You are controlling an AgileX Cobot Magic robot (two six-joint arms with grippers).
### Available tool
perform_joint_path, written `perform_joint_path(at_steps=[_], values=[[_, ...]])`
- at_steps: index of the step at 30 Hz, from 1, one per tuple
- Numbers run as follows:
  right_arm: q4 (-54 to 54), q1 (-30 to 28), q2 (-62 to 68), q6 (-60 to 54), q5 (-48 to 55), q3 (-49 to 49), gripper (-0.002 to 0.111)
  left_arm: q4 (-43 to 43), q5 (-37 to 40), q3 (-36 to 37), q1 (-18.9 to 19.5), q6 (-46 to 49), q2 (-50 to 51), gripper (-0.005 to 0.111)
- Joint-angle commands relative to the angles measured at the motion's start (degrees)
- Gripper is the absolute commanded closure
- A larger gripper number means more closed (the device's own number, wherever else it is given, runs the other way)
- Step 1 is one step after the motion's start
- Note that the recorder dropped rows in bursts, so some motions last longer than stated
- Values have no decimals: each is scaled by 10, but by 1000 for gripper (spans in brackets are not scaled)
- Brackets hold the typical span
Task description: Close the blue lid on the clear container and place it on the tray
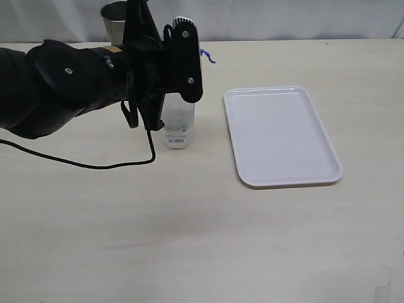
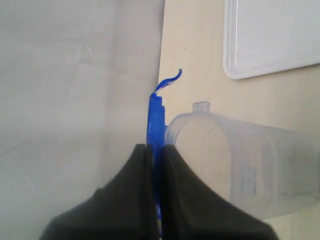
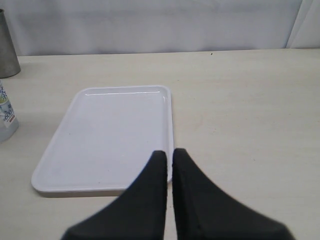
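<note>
Clear plastic, exterior: the clear container (image 1: 178,126) stands upright on the table (image 1: 189,240), long axis vertical, left of the flat white tray (image 1: 284,136), half hidden behind the black arm (image 1: 63,88) | left wrist: left gripper (image 2: 155,150) clenched on the blue lid (image 2: 156,117), thin and edge-on beside the container's round open mouth | right wrist: right gripper (image 3: 170,157) pressed together, empty, smooth rounded tray beyond.

Labels in view, none legible.
The clear container (image 1: 178,120), standing left of the tray (image 1: 284,139), carries a white label (image 1: 177,140) near its base with barcode-like dark bars. The right wrist view shows blue and red print on it, too small and blurred to read. A small orange sticker (image 1: 114,48) on the left arm (image 1: 57,88), further left of the tray, is equally unreadable.
</note>
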Motion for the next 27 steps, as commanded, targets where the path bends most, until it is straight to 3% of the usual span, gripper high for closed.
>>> perform_joint_path(at_steps=[1, 27], values=[[1, 1, -1, 0, -3, 0, 104, 3, 20, 2, -1, 18, -4, 107], [1, 1, -1, 0, -3, 0, 104, 2, 30, 16, -1, 18, -4, 107]])
